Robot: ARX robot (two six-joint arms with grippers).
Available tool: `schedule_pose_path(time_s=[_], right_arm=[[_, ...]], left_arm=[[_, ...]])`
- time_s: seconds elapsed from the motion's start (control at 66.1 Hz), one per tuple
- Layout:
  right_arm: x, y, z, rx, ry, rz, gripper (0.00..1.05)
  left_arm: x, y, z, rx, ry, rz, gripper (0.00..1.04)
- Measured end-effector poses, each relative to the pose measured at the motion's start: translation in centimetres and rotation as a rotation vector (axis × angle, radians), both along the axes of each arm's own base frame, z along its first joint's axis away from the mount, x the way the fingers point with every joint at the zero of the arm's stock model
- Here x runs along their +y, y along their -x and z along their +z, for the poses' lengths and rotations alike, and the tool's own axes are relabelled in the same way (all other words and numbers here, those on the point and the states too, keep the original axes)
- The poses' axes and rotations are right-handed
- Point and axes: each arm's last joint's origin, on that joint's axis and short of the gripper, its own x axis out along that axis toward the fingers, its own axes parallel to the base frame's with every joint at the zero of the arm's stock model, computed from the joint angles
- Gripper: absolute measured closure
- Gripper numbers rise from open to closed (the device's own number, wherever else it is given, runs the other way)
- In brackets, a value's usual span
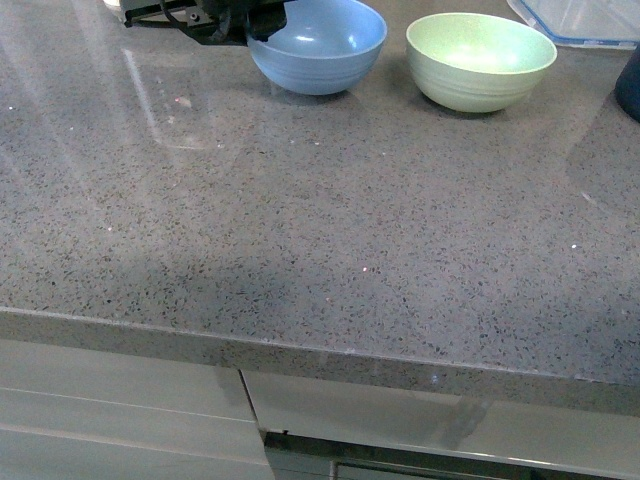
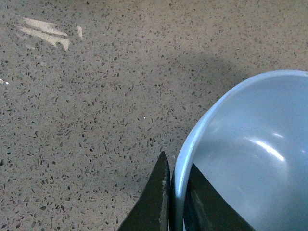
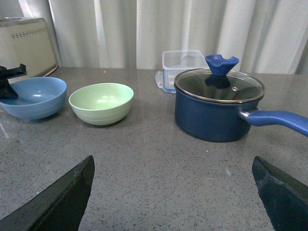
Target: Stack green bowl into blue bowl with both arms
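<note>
The blue bowl (image 1: pixel 322 45) stands at the far edge of the grey counter, with the green bowl (image 1: pixel 480 60) just to its right and a small gap between them. My left gripper (image 1: pixel 262 22) is shut on the blue bowl's left rim. In the left wrist view the blue bowl (image 2: pixel 250 154) has one finger outside and one inside its wall, the left gripper (image 2: pixel 177 183) pinching it. The right wrist view shows the blue bowl (image 3: pixel 33 97) and green bowl (image 3: pixel 101 103) far off. My right gripper (image 3: pixel 173 173) is open over bare counter, out of the front view.
A dark navy lidded pot (image 3: pixel 219 108) with a long handle stands right of the green bowl. Behind it is a clear plastic container (image 3: pixel 180 67), also seen at top right (image 1: pixel 585 20). A cream appliance (image 3: pixel 26 48) sits behind the blue bowl. The counter's front edge (image 1: pixel 300 350) is near.
</note>
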Motion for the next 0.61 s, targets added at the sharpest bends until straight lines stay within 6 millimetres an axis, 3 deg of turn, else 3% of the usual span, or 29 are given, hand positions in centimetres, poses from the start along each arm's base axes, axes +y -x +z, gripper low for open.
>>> schedule_pose_path(time_s=[0.272, 0.605], right_arm=[[0.0, 0.0, 0.0, 0.000, 0.000, 0.000, 0.10], [0.0, 0.0, 0.0, 0.000, 0.000, 0.000, 0.10]], left_arm=[[0.1, -0.2, -0.6, 0.009, 0.007, 0.013, 0.99], [0.2, -0.2, 0.5, -0.085, -0.098, 0.002, 0.48]])
